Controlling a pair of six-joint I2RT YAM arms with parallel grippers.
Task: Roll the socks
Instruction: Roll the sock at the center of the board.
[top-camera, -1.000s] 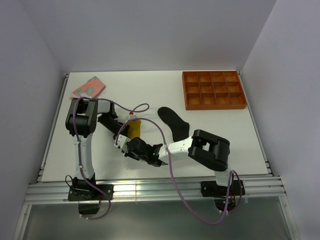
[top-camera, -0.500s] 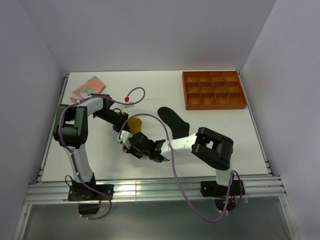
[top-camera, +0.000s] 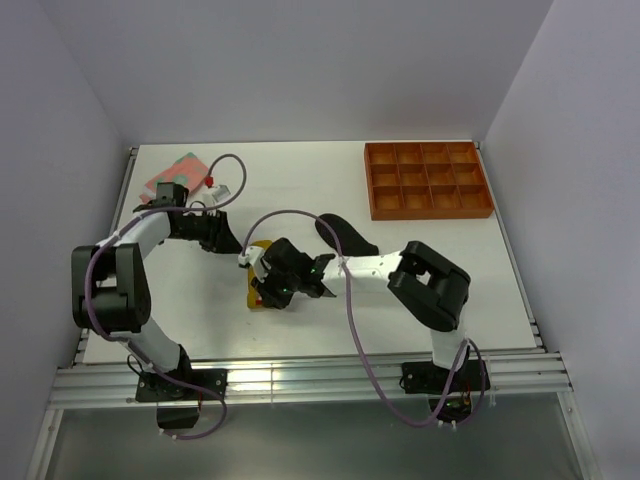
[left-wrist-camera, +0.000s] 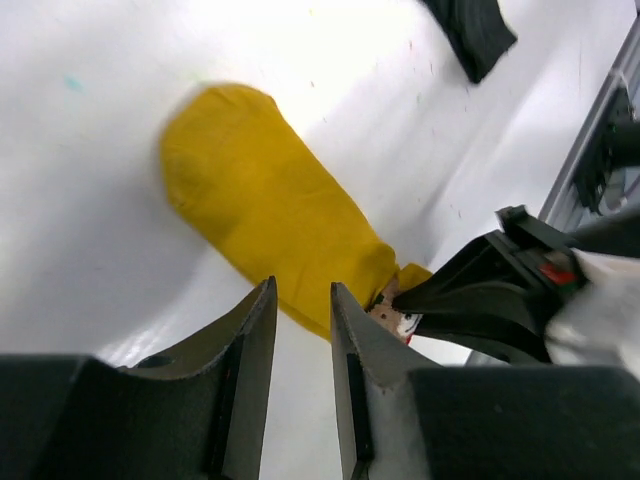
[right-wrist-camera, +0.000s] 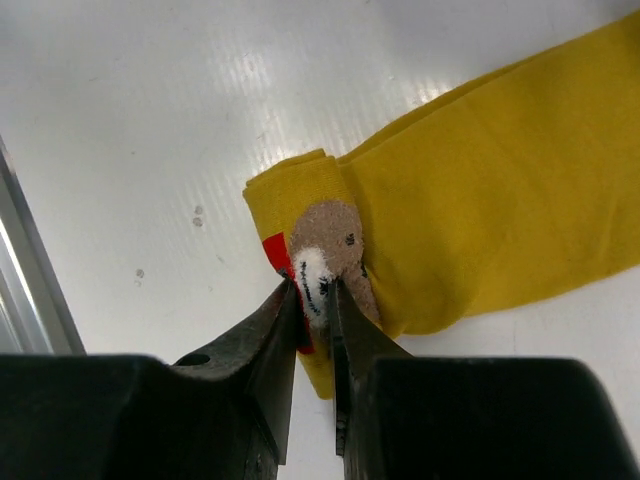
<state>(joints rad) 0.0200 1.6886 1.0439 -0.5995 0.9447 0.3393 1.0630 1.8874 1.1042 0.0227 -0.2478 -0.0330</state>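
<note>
The yellow sock (left-wrist-camera: 270, 215) lies flat on the bench (top-camera: 300, 170), left of its middle and nearer the near edge than the far one. The right claw (right-wrist-camera: 315, 300) is pinched on its cuff (right-wrist-camera: 295, 195), which is already turned over once into a short fold. The tips bite right at the round brown tag (right-wrist-camera: 325, 235). The left claw (left-wrist-camera: 302, 290) hangs above the sock with its jaws a little apart and nothing between them.

The black sock (top-camera: 345, 235) lies near the bench's middle. The pink sock (top-camera: 170, 178) is by the far left corner, and the tray (top-camera: 428, 212) is by the far right corner.

The sock looks light, limp and thin. It will likely drag and bunch rather than roll if pushed from one point only. The fold is likely to spring open once let go, so the grip should stay on the doubled cuff, across all its layers. The toe end looks the best place for the free claw to press down, keeping the fabric taut. The bench looks smooth, so the sock may slide as a whole.
</note>
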